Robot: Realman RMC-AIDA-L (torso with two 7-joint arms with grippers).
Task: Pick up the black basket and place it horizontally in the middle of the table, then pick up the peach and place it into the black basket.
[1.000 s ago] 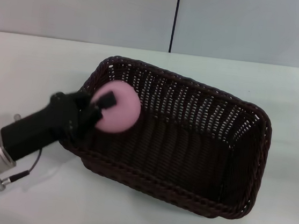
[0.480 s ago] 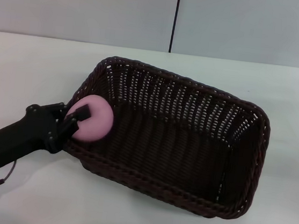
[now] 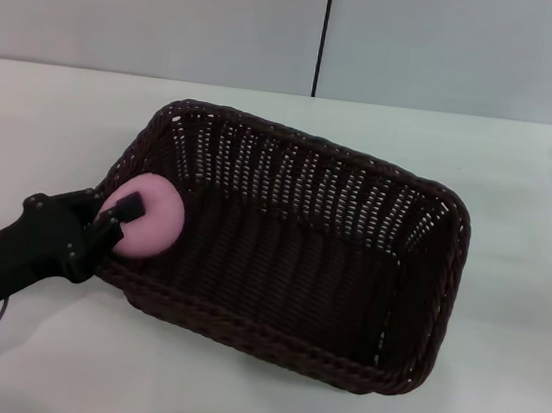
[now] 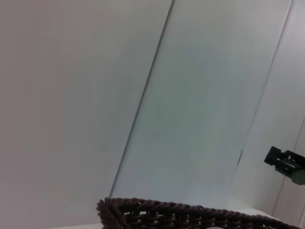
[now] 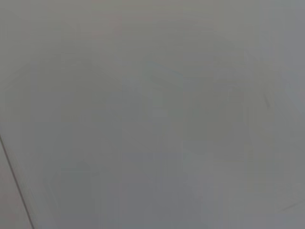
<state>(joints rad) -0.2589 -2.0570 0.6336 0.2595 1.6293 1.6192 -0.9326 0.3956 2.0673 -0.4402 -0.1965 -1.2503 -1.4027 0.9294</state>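
Note:
The black basket (image 3: pixel 290 258) lies slanted on the white table (image 3: pixel 505 382), its long side running from upper left to lower right. My left gripper (image 3: pixel 127 221) reaches in from the lower left and is shut on the pink peach (image 3: pixel 154 225). It holds the peach at the basket's left end, against the inside of the left wall, level with the rim. One black finger (image 3: pixel 126 205) lies across the top of the peach; the other is hidden. The basket's braided rim (image 4: pixel 190 212) shows in the left wrist view. My right gripper shows at the right edge of the left wrist view.
Pale wall panels with a dark vertical seam (image 3: pixel 325 33) stand behind the table. My black right gripper (image 4: pixel 285 162) shows far off in the left wrist view. The right wrist view shows only a plain grey surface.
My left gripper has drawn back to the lower left with the peach, closer to the basket's left end. The basket has slid left and turned slightly on the table.

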